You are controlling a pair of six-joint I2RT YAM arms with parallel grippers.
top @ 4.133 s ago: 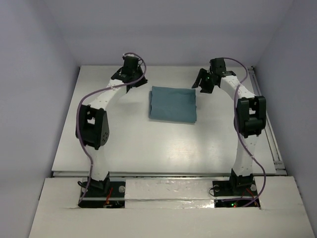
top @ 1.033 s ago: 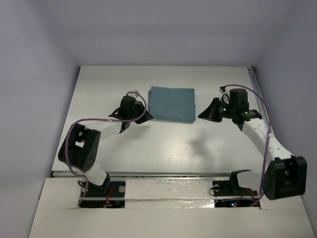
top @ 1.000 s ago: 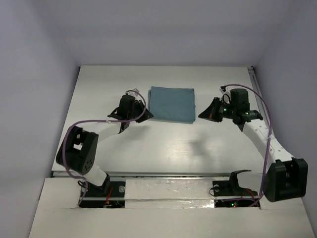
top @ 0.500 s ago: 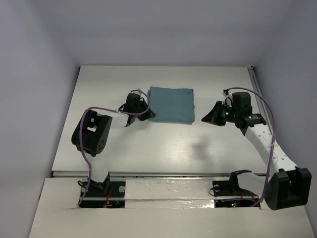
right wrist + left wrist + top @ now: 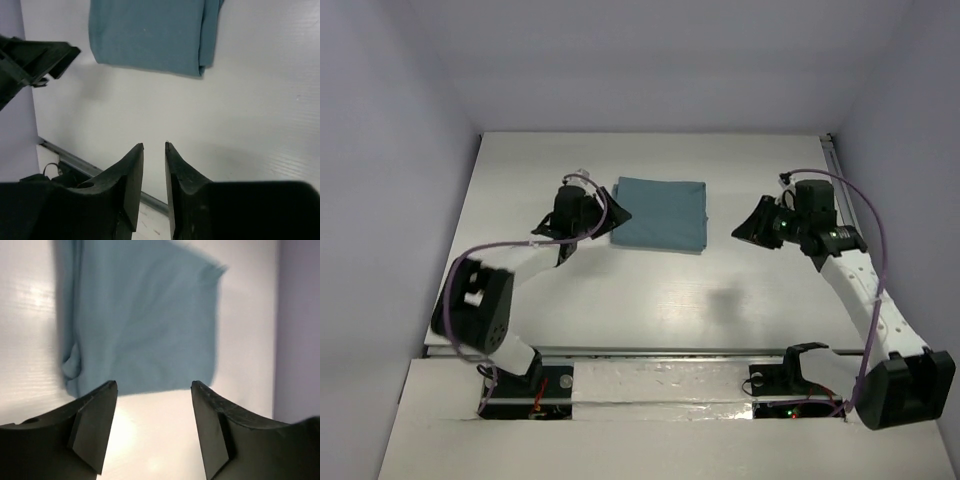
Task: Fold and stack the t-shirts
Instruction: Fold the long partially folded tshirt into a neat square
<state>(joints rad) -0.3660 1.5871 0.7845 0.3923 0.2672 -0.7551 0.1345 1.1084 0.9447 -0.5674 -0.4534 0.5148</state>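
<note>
One teal t-shirt (image 5: 658,214) lies folded into a flat rectangle at the back middle of the white table (image 5: 650,290). My left gripper (image 5: 617,217) hovers at its left edge, open, nothing between the fingers. From the left wrist camera the t-shirt (image 5: 142,320) lies just beyond the left gripper (image 5: 154,384), over bare table. My right gripper (image 5: 742,230) hangs right of the shirt, apart from it. The right wrist camera has the t-shirt (image 5: 150,35) well beyond the right gripper (image 5: 154,145), whose jaws stand a narrow gap apart, empty.
A metal rail (image 5: 855,250) runs along the table's right side, and another rail (image 5: 660,350) along its near edge. Pale walls close in the table at the back and both sides. The left arm's black wrist (image 5: 30,62) shows at the left of the right wrist view.
The left gripper has opened wider, and the right one has narrowed. The left gripper swung down to the shirt's left edge. The right gripper drew a little further right, away from the shirt.
</note>
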